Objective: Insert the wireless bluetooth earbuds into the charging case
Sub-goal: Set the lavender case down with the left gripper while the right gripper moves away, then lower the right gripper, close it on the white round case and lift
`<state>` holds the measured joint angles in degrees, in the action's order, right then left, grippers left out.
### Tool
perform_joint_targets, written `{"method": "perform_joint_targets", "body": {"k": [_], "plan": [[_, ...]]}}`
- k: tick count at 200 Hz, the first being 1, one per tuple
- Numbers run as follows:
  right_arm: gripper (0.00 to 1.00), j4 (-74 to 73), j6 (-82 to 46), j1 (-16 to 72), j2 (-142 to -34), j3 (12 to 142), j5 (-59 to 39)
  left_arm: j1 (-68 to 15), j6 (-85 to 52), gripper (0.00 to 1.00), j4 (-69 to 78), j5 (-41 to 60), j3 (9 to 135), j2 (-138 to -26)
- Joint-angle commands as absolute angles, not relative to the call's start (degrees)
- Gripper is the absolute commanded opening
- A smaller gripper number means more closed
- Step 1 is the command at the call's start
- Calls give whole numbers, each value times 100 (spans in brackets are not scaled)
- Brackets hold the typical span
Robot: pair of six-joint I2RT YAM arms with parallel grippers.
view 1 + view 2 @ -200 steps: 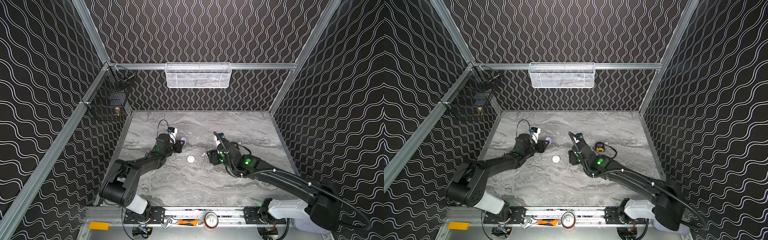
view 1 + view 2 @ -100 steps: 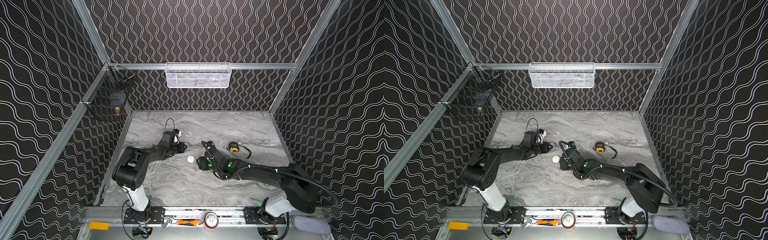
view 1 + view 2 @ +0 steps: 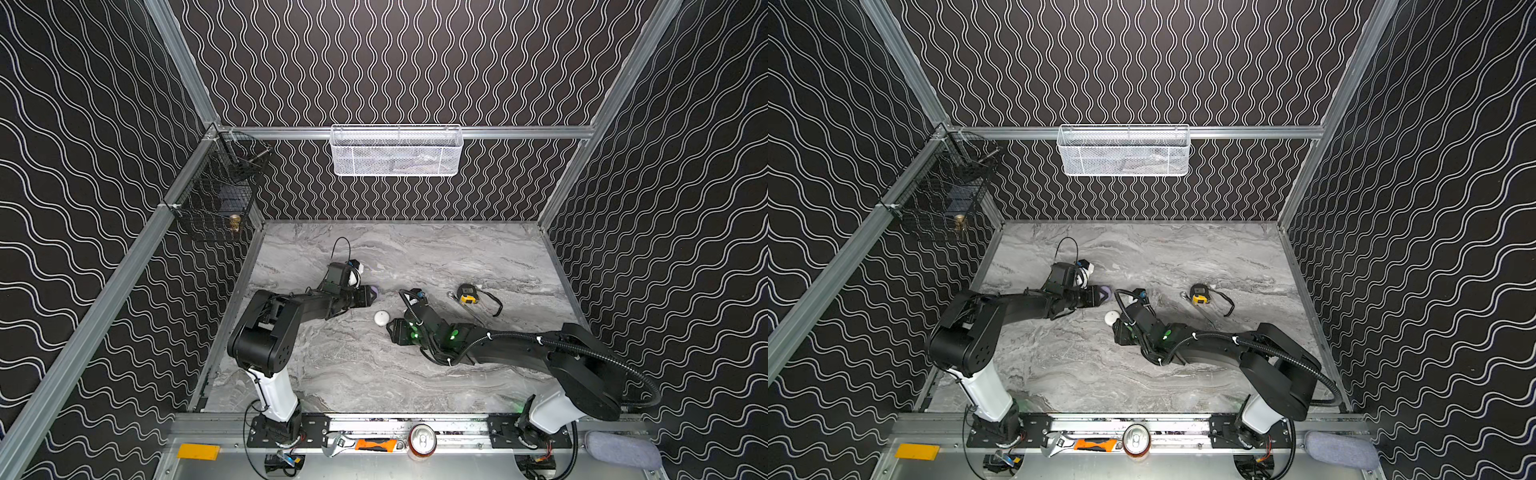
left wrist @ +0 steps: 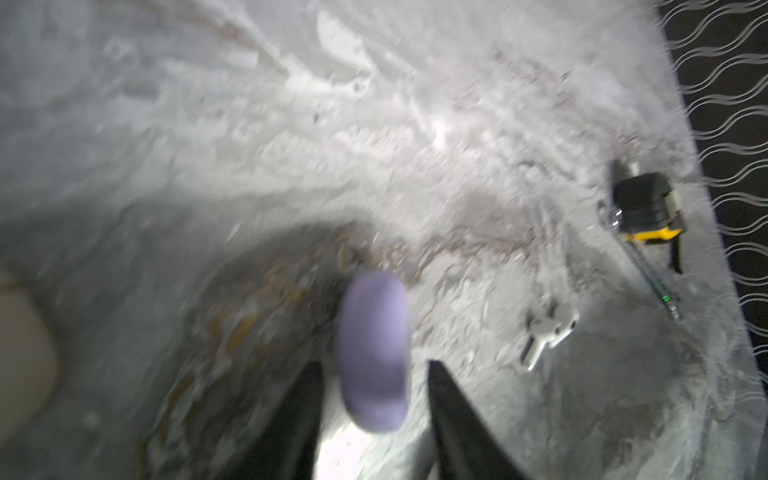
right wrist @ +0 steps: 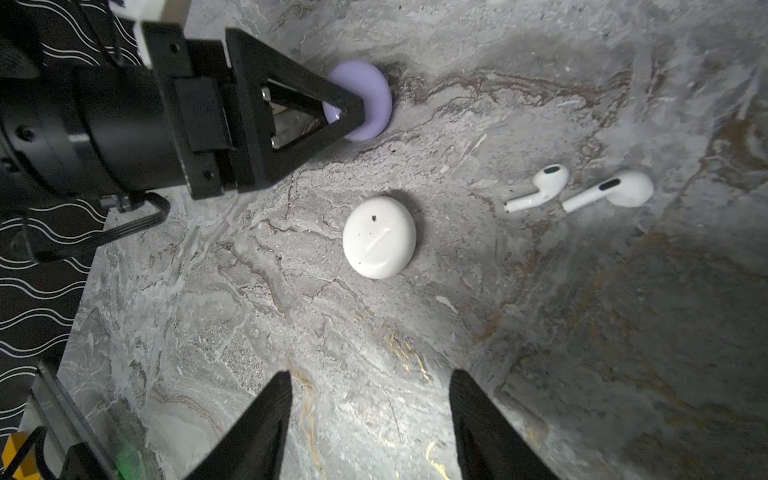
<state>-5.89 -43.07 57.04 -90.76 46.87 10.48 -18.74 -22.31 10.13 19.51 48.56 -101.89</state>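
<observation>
- Wireless earbuds [image 5: 540, 187]: two, white, stemmed, loose side by side on the marble surface [image 5: 415, 332], between the lilac case [image 4: 372, 353] and the tape measure [image 3: 467, 293]. The right arm hides them in both top views.
- Left fingers [image 4: 299, 415]: parted, straddling the lilac case with a thin gap on each side; gripping nothing.
- Right fingers [image 5: 266, 415]: spread wide, empty, just beside the shut white case [image 5: 379, 237].
- Cream rounded thing [image 4: 20, 353]: blurred, cut off at the frame edge, unidentifiable.
</observation>
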Motion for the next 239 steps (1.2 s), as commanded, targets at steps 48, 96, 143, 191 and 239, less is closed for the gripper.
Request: {"method": "perform_joint_targets", "body": {"k": [48, 96, 143, 191, 239], "plan": [[68, -456, -4483, 5783, -9246, 4842, 1291, -1863, -1819, 69, 1042, 1248, 4410, -9217], [71, -8, -4231, 5783, -10136, 5621, 1092, -1863, -1815, 86, 1268, 471, 3880, -8308], [69, 199, -4070, 5774, -10836, 6424, 963, -1861, -1930, 87, 1583, -462, 3147, -7068], [69, 309, -4069, 5731, -11339, 6704, 1040, -1863, -1991, 88, 1661, -897, 2852, -6563], [68, 530, -3885, 5667, -11577, 6994, 1132, -1863, -1974, 87, 1655, -1006, 2756, -6319]]}}
